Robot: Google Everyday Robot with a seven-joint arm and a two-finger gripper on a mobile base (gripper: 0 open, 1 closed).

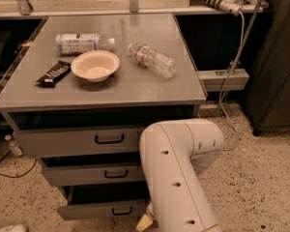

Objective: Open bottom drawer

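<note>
**Squinting past my own arm at the drawers**

Lots of clutter on the grey cabinet top, though none of it is near the drawers. A white bowl sits upright, with a black snack bar just to its left. A labelled bottle lies on its side behind the bowl. A clear water bottle lies tilted off to the bowl's right. A power strip sits on the ledge at the back right, and its cable hangs down to the floor beside a dark cabinet.

The real blocker is my own big white arm. It fills the lower middle of the view and covers the right ends of all three drawer fronts.

The gripper is down at the very bottom edge, just right of the bottom drawer. Only a tan tip pokes out from behind the arm, so I can't tell whether it's open or gripping anything.

That drawer is the lowest one, under the top drawer and middle drawer. It has a shallow flat grey front with a small black loop handle. It looks partly pulled out, with a dark gap above it.
</note>
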